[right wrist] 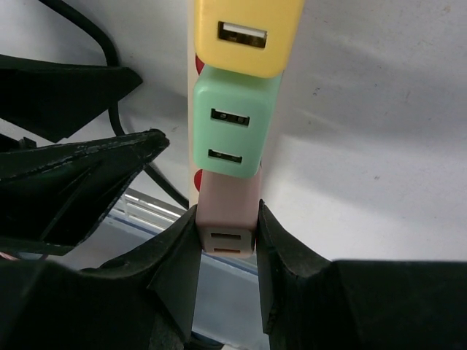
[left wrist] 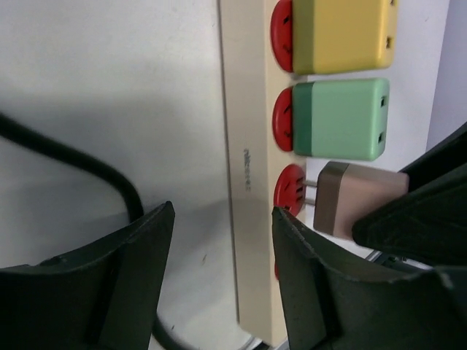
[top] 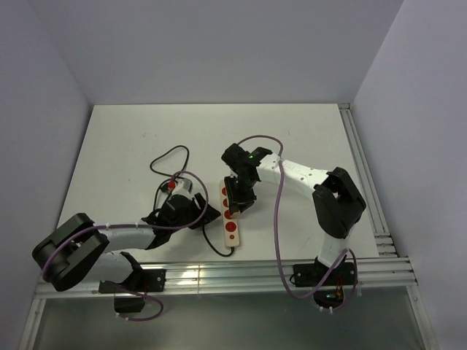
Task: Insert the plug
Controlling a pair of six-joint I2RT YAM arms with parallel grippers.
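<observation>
Eyes on the rose-pink square-bodied plug [right wrist: 228, 208]: it sits low in the centre of the right wrist view, pinched on both flanks by the right gripper [right wrist: 228, 227], jaws clamped tight on it. In the left wrist view it shows at right of centre, metal prongs bare between its body and the third round red socket [left wrist: 290, 191], tips at the socket face, body not flush. That socket belongs to the long cream plastic power strip [left wrist: 244, 168], running top to bottom of the frame. Just above the plug, a green block-shaped adapter [left wrist: 339, 120] is seated on the strip, and above that a yellow block-shaped adapter [left wrist: 343, 33], stacked in a row. The left gripper [left wrist: 222, 233] hangs at the bottom edge, jaws apart, gripping nothing, the strip's near edge in the gap between them. A thick black cable [left wrist: 87, 164] curves across the white tabletop [left wrist: 109, 73] at left
</observation>
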